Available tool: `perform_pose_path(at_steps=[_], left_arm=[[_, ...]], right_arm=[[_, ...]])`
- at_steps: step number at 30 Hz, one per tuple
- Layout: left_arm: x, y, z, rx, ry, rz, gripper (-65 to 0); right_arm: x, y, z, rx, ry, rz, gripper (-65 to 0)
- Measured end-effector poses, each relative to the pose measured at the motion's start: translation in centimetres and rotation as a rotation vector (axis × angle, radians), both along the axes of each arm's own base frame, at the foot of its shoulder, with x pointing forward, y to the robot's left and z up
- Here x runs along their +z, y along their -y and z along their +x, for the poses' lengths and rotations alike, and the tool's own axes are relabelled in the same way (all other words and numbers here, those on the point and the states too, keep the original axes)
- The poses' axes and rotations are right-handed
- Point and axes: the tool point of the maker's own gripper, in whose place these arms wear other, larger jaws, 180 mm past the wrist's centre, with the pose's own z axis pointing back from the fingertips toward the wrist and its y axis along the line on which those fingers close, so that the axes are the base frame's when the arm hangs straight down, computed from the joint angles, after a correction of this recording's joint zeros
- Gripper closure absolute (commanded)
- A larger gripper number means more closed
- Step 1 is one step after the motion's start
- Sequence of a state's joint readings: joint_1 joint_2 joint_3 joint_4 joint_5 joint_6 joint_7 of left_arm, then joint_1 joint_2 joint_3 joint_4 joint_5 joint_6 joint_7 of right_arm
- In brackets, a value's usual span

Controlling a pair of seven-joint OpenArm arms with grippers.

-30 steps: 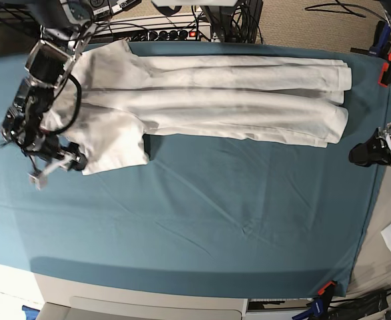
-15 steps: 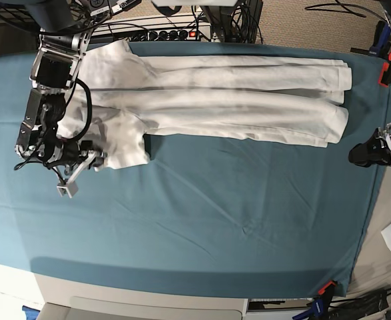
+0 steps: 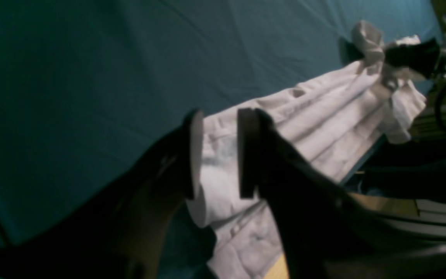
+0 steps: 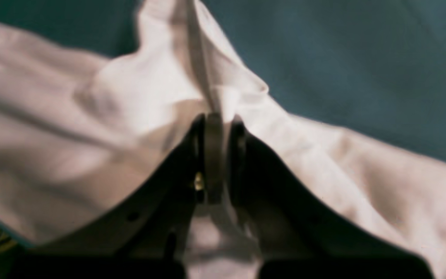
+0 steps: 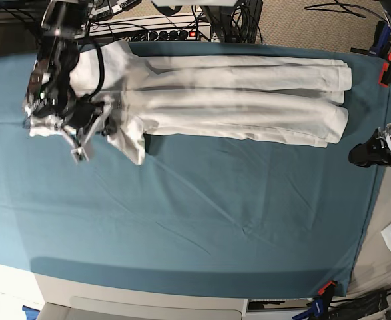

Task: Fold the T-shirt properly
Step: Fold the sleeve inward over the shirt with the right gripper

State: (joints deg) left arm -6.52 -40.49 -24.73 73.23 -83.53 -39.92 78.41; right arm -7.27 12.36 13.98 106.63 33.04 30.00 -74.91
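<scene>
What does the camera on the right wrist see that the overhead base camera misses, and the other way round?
Only the right wrist view shows the right gripper shut on a raised ridge of the T-shirt, cloth pinched between its fingers.

Only the base view shows the whole T-shirt stretched long across the teal table cover, plus the left gripper waiting at the far end, apart from the cloth.

Both show white shirt on teal cover.

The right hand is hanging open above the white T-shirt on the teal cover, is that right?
Not quite. The right hand is shut on the white T-shirt, pinching a fold of it, as the right wrist view shows. The shirt does lie on the teal cover.
</scene>
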Motion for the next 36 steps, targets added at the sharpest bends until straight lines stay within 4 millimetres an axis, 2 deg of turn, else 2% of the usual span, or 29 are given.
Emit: perform_pose_path(at_steps=[4, 10, 15, 25, 30, 34, 35, 36], left_arm=[[0.0, 0.0, 0.0, 0.0, 0.001, 0.0, -16.8], [0.0, 0.0, 0.0, 0.0, 0.0, -0.001, -16.8], [0.0, 0.0, 0.0, 0.001, 0.001, -0.002, -16.8], [0.0, 0.0, 0.0, 0.001, 0.001, -0.002, -16.8], [0.0, 0.0, 0.0, 0.001, 0.001, -0.002, -16.8], [0.1, 0.0, 0.1, 0.003, 0.003, -0.003, -16.8], [0.1, 0.0, 0.1, 0.003, 0.003, -0.003, -16.8], [0.0, 0.0, 0.1, 0.003, 0.003, -0.003, -16.8]], right_arm=[[0.5, -0.9, -3.3, 0.038, -0.002, -0.03, 0.0], [1.7, -2.0, -5.8, 0.077, 0.029, -0.043, 0.0], [1.6, -2.3, -6.4, 0.101, 0.024, -0.038, 0.0], [2.2, -4.8, -7.3, 0.211, 0.032, 0.067, 0.0], [1.5, -5.8, -9.6, 0.266, -0.021, 0.11, 0.0], [1.2, -6.1, -10.6, 0.287, -0.044, 0.123, 0.0], [1.1, -6.0, -10.8, 0.29, -0.051, 0.119, -1.1], [1.1, -6.0, -10.9, 0.29, -0.054, 0.12, -6.7]])
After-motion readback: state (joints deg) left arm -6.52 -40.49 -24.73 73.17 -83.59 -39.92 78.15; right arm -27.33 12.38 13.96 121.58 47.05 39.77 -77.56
